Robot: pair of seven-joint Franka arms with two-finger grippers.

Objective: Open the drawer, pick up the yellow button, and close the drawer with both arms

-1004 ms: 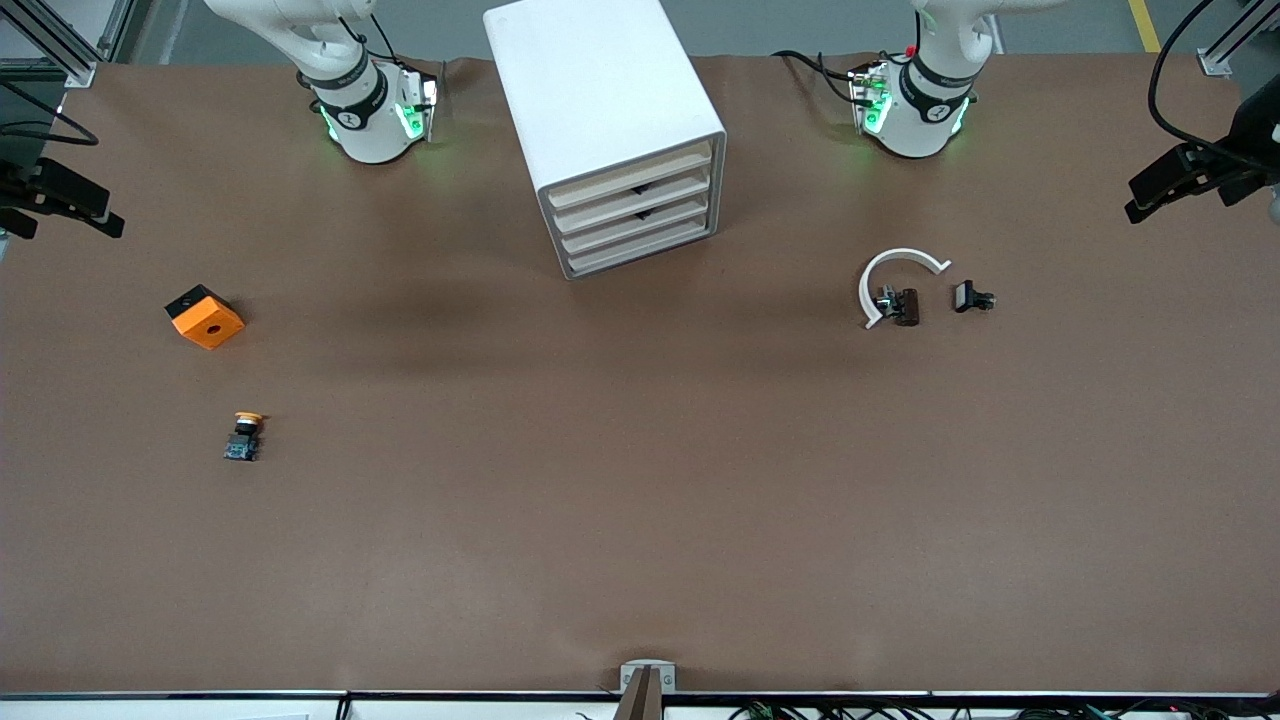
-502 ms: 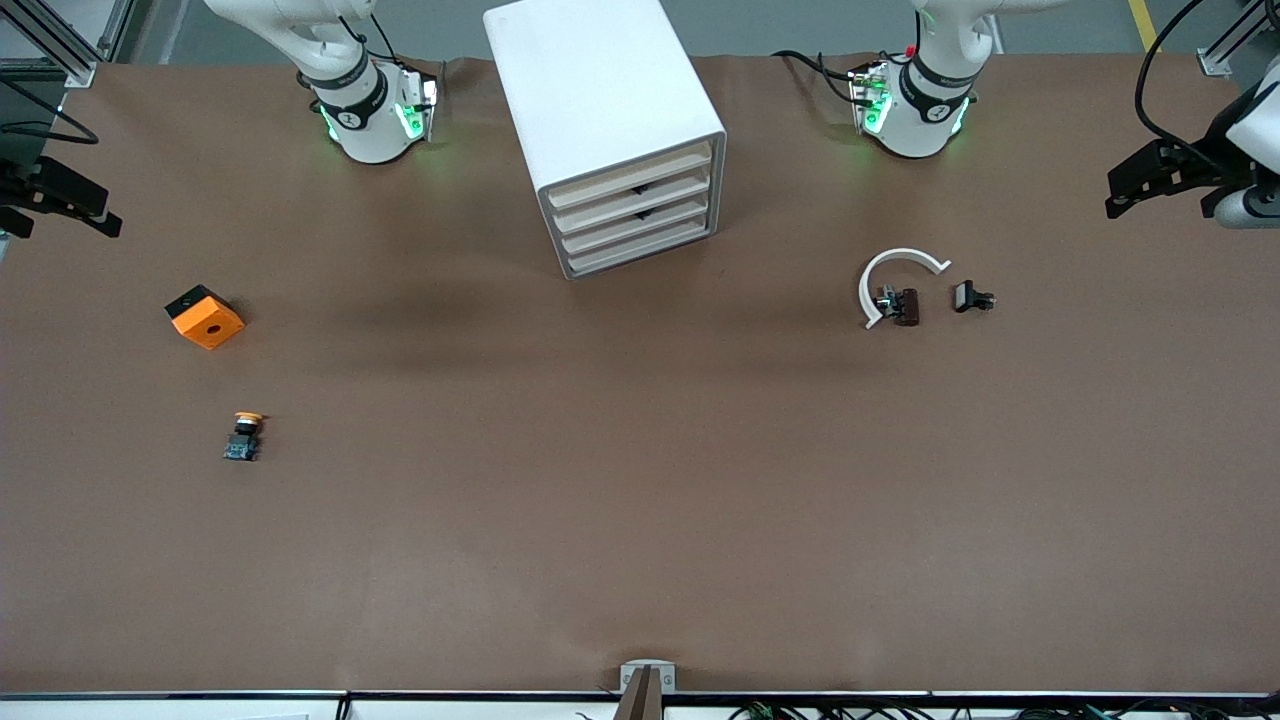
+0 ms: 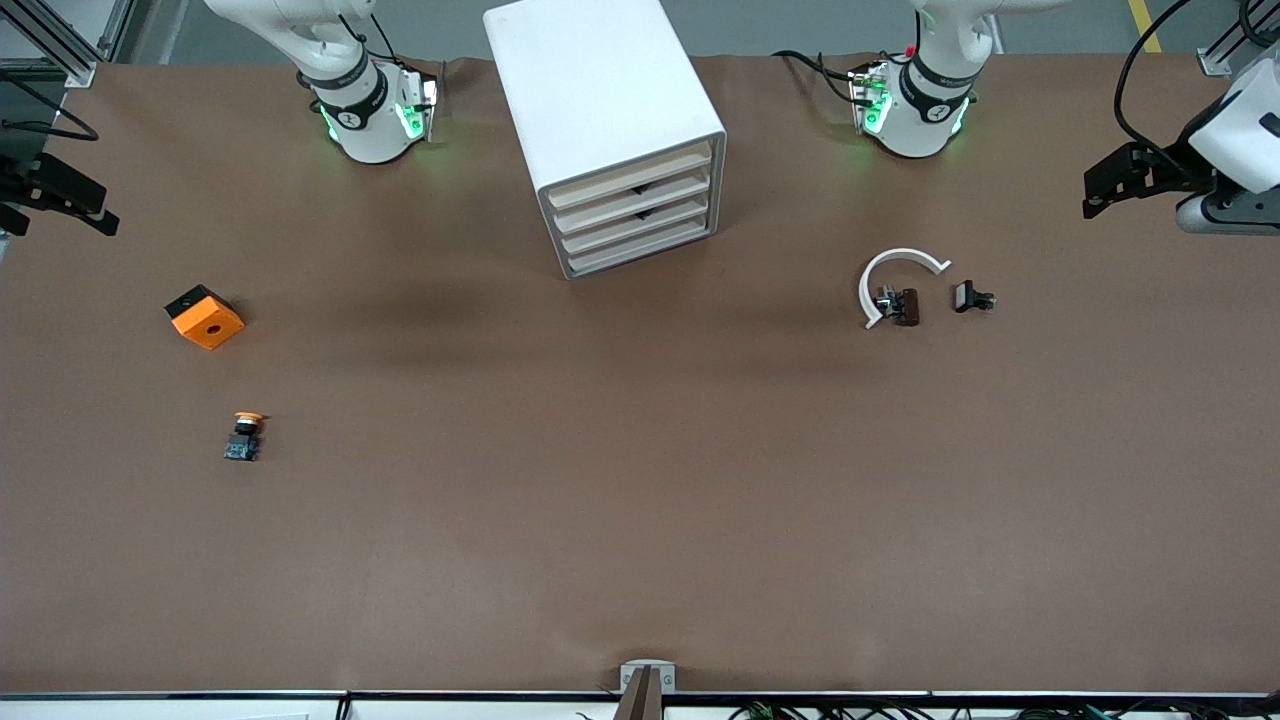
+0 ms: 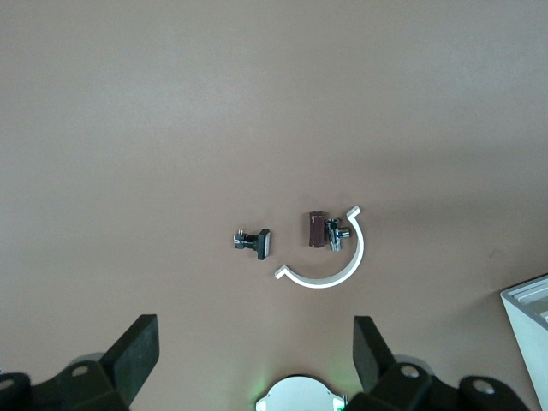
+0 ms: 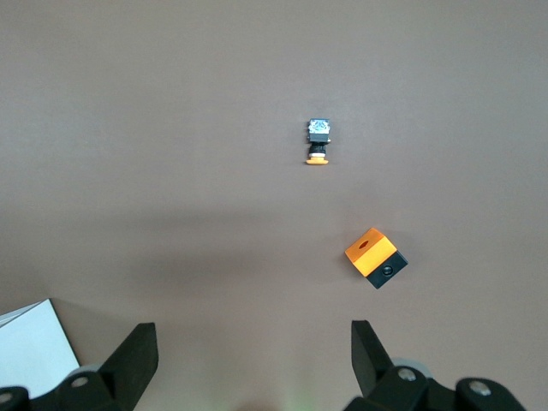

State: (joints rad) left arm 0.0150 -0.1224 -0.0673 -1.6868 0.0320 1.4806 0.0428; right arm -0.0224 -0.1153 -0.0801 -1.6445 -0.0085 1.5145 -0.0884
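Note:
The white four-drawer cabinet (image 3: 600, 110) stands between the arm bases, and all its cream drawer fronts (image 3: 632, 208) are shut. The button (image 3: 243, 437), with an orange cap and a black body, lies on the table toward the right arm's end. It is nearer the front camera than the orange block (image 3: 205, 316), and also shows in the right wrist view (image 5: 318, 142). My left gripper (image 3: 1098, 192) hangs open and empty over the table's edge at the left arm's end; it is also in the left wrist view (image 4: 254, 355). My right gripper (image 3: 75, 205) is open and empty over the other end; it is also in the right wrist view (image 5: 254, 355).
A white curved ring (image 3: 893, 268) with a dark brown part (image 3: 905, 306) and a small black part (image 3: 972, 297) lie toward the left arm's end, and the ring also shows in the left wrist view (image 4: 330, 265). The orange block appears in the right wrist view (image 5: 374, 255). A cabinet corner (image 4: 531, 317) edges in.
My left gripper has moved inward from the table's edge toward the ring and dark parts. My right gripper has barely shifted. Nothing on the table has moved.

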